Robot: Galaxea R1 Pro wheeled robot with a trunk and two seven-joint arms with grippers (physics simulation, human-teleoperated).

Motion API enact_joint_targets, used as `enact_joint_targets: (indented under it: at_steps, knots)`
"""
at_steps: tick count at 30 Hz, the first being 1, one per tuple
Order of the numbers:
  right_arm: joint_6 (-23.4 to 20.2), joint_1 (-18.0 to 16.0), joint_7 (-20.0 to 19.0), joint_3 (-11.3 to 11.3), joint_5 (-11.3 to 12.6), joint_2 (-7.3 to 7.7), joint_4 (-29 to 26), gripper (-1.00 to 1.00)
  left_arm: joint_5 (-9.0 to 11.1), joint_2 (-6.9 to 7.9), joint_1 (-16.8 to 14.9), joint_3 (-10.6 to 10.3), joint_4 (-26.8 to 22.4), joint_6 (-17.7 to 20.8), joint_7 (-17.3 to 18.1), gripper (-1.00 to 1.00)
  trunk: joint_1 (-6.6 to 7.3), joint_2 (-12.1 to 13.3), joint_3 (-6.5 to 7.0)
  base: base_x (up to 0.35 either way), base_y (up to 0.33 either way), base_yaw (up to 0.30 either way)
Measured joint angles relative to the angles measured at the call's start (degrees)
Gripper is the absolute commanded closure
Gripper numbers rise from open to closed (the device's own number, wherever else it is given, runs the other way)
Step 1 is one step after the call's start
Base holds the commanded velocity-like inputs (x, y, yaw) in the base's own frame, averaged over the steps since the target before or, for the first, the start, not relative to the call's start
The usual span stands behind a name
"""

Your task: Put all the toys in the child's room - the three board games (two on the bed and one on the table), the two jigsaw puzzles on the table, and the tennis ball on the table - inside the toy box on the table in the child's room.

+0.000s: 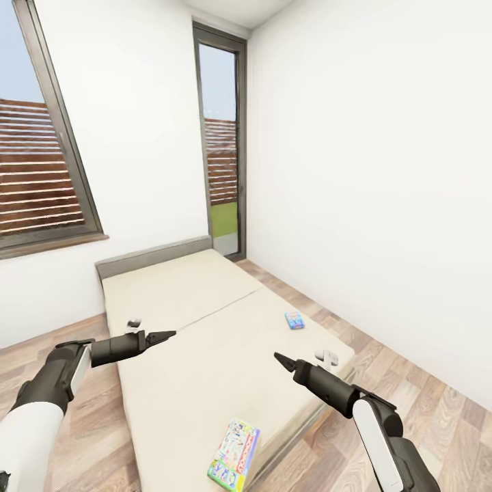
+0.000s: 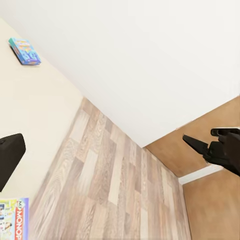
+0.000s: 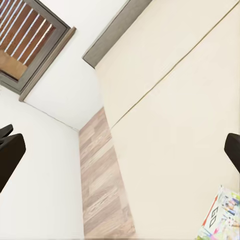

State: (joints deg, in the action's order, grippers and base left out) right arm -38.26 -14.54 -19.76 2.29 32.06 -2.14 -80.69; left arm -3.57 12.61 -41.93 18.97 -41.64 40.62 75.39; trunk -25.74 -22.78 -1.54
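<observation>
Two board games lie on the bed (image 1: 198, 328) — a white-green one (image 1: 234, 455) flat at the near end, close to the mattress edge, and a smaller blue one (image 1: 294, 319) further up, near the side that faces the white wall; both are well apart from each other and from either arm. The toy box and the surface it sits on are not in these views, so each game has to be carried off to it.

The left gripper (image 1: 162, 336) hangs over the bed's left edge, the right gripper (image 1: 281, 359) over its right half; from the head view I cannot tell whether the fingers are spread or pressed together, but in each wrist view the dark finger tips (image 3: 10, 155) sit at opposite edges with nothing between them, so both pairs look spread and empty.

The likely trouble is the white-green box — it is thin and lies flush on a soft mattress, so fingers coming straight down may press it in rather than get under it; a sideways nudge could slide it off the near edge onto the wooden floor (image 1: 437, 410). The blue box is small and far out; a long reach there may leave a weak, off-centre pinch, and it could drop on the way.
</observation>
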Motion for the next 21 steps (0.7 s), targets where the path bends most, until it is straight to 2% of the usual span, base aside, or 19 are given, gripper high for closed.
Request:
enact_joint_targets:
  at_steps: [12,21]
  knots:
    - [0.01,0.0,-0.07,0.04,0.0,0.02,-0.21,-1.0,-0.07,-0.09,0.0,-0.02,0.0,0.0,-0.03,-1.0,0.0,0.0,0.0,0.0,-0.222,0.073]
    - [0.02,0.0,0.0,-0.09,-0.01,0.0,-0.14,-1.0,-0.08,-0.09,0.0,0.0,-0.02,0.0,-0.01,-1.0,0.0,0.0,0.0,0.0,-0.091,0.246]
